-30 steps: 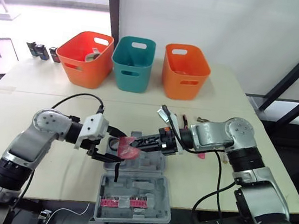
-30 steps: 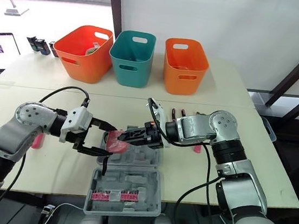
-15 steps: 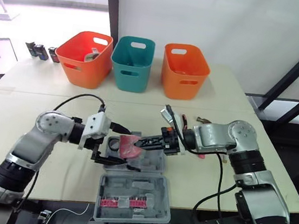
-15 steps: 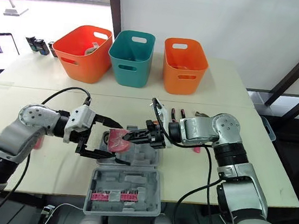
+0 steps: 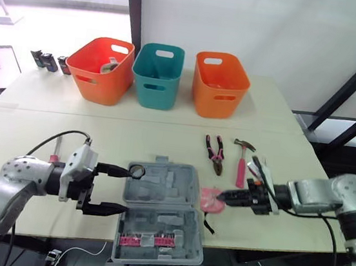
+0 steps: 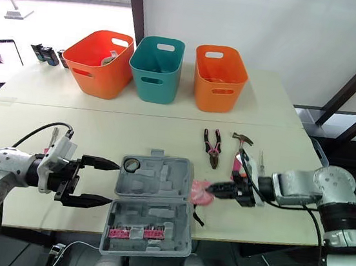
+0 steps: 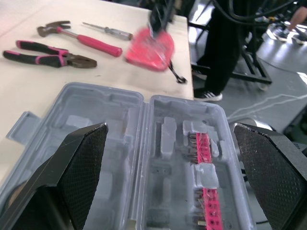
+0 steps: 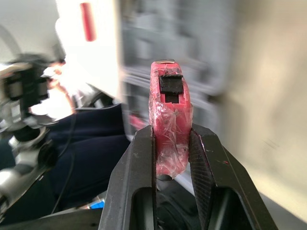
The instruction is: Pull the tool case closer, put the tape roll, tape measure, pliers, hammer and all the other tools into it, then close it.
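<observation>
The grey tool case lies open at the table's front edge, with pink bits in its near half. A black tape roll sits in the far left corner of the case. My left gripper is open just left of the case, holding nothing. My right gripper is shut on the pink tape measure, low over the table just right of the case. Its fingers pinch the tape measure from both sides. Pliers, a pink-handled hammer and a screwdriver lie behind the right gripper.
Three bins stand along the back: orange, teal and orange. Small black items sit at the back left. A pink-handled item lies by my left forearm. The table's front edge runs under the case's near half.
Both arms have drawn back from over the case. The right gripper carried the tape measure to the right of the case. The left gripper moved left, uncovering the tape roll.
</observation>
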Robot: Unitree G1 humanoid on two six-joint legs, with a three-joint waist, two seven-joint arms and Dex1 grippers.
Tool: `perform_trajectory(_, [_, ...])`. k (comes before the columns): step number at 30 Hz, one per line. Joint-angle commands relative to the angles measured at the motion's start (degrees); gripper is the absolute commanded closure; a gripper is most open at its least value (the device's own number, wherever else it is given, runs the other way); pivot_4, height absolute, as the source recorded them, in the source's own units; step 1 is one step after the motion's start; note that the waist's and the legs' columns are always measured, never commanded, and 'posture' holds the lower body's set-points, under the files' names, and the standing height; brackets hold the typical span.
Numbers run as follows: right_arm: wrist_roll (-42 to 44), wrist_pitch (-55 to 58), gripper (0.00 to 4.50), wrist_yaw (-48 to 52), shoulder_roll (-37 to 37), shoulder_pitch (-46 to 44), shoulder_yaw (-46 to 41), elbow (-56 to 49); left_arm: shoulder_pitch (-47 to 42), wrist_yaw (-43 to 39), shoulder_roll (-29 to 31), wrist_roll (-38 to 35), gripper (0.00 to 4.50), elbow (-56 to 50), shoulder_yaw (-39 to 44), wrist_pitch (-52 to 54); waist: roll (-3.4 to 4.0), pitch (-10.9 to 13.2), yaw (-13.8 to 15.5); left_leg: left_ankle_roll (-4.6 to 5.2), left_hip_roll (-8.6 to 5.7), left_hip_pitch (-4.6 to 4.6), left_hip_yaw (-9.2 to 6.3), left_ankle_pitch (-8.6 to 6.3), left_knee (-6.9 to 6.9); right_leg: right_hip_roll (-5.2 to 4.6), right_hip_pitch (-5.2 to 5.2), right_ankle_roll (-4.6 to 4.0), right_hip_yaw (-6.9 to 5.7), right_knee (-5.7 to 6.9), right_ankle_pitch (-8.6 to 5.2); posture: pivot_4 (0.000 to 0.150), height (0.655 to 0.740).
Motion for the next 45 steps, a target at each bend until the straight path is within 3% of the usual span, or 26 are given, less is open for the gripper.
perform_trajectory(1, [-6.0, -0.3, 4.05, -0.8, 1.0, 0.4, -0.5, -0.4, 1.1, -0.5, -1.5, 0.3, 0.12, -0.2, 2.0, -5.9, 0.01, 0.0, -0.1, 0.0, 0.0, 0.04, 0.04, 0.0, 0.04, 0.01, 0.0, -0.05, 0.07, -0.01, 0.04, 0.15, 0.74])
perform_trajectory(17, [-29.8, 3.8, 4.05, 6.6, 6.9, -1.7, -8.3, 1.1, 1.8, -0.6, -0.9, 1.6, 0.12, -1.1, -0.7, -7.5, -0.04, 0.0, -0.4, 0.01, -0.01, 0.17, 0.15, 0.01, 0.15, 0.15, 0.0, -0.24, 0.39, -0.01, 0.21, 0.15, 0.74])
perform_trajectory(19, [-31.2, 4.0, 3.04, 7.6, 7.2, -2.0, -9.2, 1.0, 1.7, -0.7, -0.8, 1.6, 0.0, -1.0, -0.8, -7.5, -0.03, 0.0, -0.4, 0.01, -0.01, 0.17, 0.16, 0.01, 0.18, 0.16, 0.0, -0.25, 0.43, -0.01, 0.22, 0.15, 0.74])
perform_trajectory(21, [-32.3, 4.0, 2.34, 8.6, 7.3, -2.2, -10.0, 0.8, 1.5, -0.9, -0.8, 1.7, 0.0, -0.9, -1.0, -7.7, -0.02, 0.0, -0.5, 0.01, -0.02, 0.15, 0.18, 0.01, 0.21, 0.16, -0.01, -0.25, 0.48, -0.01, 0.22, 0.15, 0.74])
perform_trajectory(25, [-33.2, 4.0, 0.32, 10.6, 6.4, -1.6, -11.5, -1.1, 1.1, -0.5, -1.3, 1.2, 0.0, -1.8, -1.9, -6.9, -0.02, 0.0, -0.4, 0.01, -0.02, 0.11, 0.2, 0.01, 0.06, 0.16, -0.09, -0.11, 0.5, -0.02, 0.13, 0.15, 0.74])
perform_trajectory(26, [-33.2, 4.0, 0.04, 10.9, 6.1, -1.5, -11.9, -1.6, 1.1, -0.4, -1.3, 1.1, 0.0, -1.8, -2.0, -6.9, -0.02, 0.0, -0.3, 0.01, -0.02, 0.11, 0.2, 0.01, 0.03, 0.17, -0.09, -0.07, 0.5, -0.02, 0.11, 0.15, 0.74])
perform_trajectory(29, [-32.8, 4.0, 0.04, 12.0, 5.4, -1.0, -12.9, -3.8, 1.1, -0.3, -1.3, 1.1, 0.0, -1.6, -2.0, -7.0, -0.01, 0.0, -0.1, 0.01, -0.02, 0.1, 0.2, 0.0, -0.01, 0.18, -0.1, -0.03, 0.5, -0.03, 0.08, 0.15, 0.74])
perform_trajectory(33, [-36.0, 2.1, 0.04, 19.4, 1.9, 2.3, -13.4, -17.1, 1.5, 0.5, -1.4, 0.6, 0.0, -1.9, -1.5, -6.6, 0.05, 0.0, 0.0, 0.01, -0.02, 0.09, 0.21, 0.0, -0.02, 0.18, -0.11, -0.03, 0.5, -0.03, 0.08, 0.15, 0.74])
perform_trajectory(37, [-45.2, -10.2, 0.04, 34.3, -4.5, 8.3, -8.3, -29.8, 2.0, 1.5, -1.4, 0.0, 0.0, -2.5, -1.0, -5.5, 0.06, 0.0, 0.1, 0.01, -0.02, 0.09, 0.2, 0.0, -0.02, 0.17, -0.12, -0.02, 0.5, -0.05, 0.06, 0.15, 0.74])
perform_trajectory(41, [-62.9, -40.4, 0.04, 58.3, -12.5, 18.3, -3.0, -40.3, 2.6, 2.8, -1.7, 0.3, 0.0, -2.4, -0.7, -5.6, 0.08, 0.0, 0.1, 0.0, -0.02, 0.1, 0.24, 0.0, -0.02, 0.14, -0.11, 0.02, 0.5, -0.1, 0.04, 0.15, 0.74])
perform_trajectory(45, [-77.8, -64.8, 0.04, 70.1, -13.8, 22.5, 0.0, -39.6, 2.8, 3.0, -1.5, 0.2, 0.0, -2.4, -0.5, -5.6, 0.07, 0.0, -0.2, 0.0, -0.02, 0.14, 0.28, 0.0, -0.01, 0.14, -0.1, 0.11, 0.5, -0.1, 0.0, 0.15, 0.74])
